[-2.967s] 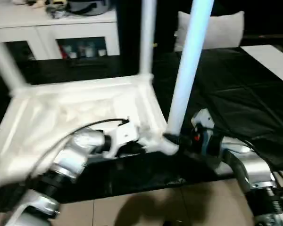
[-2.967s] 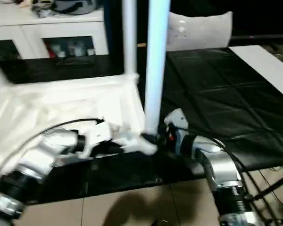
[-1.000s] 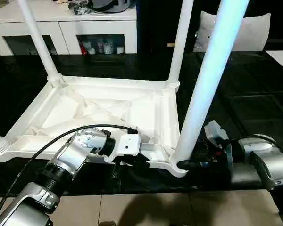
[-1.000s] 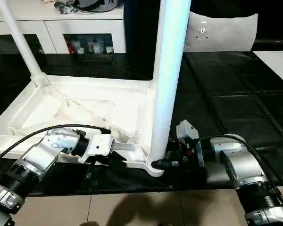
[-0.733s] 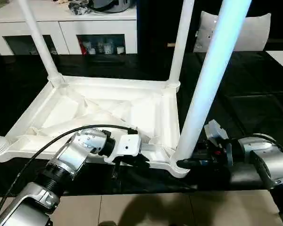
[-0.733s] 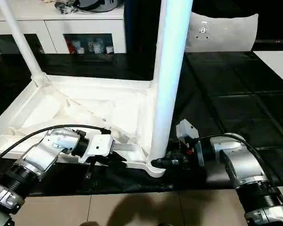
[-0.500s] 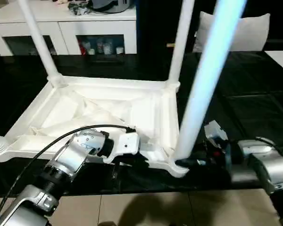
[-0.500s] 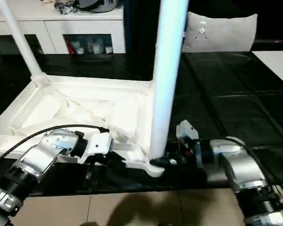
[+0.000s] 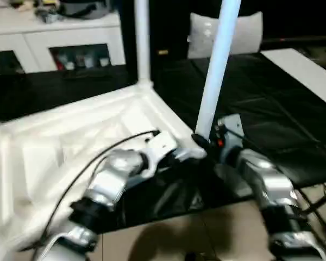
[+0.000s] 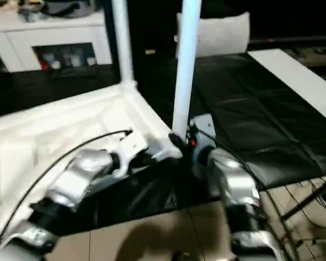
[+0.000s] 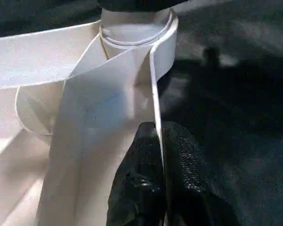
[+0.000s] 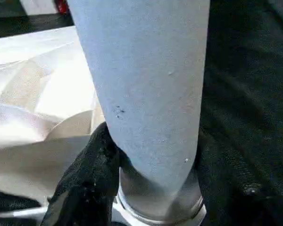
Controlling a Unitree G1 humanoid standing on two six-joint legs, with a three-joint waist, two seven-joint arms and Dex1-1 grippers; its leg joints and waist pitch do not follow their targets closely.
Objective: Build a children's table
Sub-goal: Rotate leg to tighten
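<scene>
Desk w/ the black cover is the biggest thing I see, and the children's table lies on it upside down, ribbed side up, its near corner right at the desk's front edge by my arms. From that near corner socket a leg stands up, and a 2nd leg stands at the far corner. So I count 2 legs in sight now, 1 table top, 2 claws. Left side of the top is too blurry for me to count more legs.

Right claw is wrapped around the bottom of the near leg, just above the socket, one black finger on each side, pinching it. Left claw is pressed together on the thin rim of the top, right beside that same socket, holding the top down.

What could go wrong, I think: the leg may not be all the way in. If I let go too soon it could tip or pop out. Also the corner sits close to the desk edge, so a hard push could slide the whole top off. And if the left claw slips off that thin rim, the top will turn w/ the leg.
</scene>
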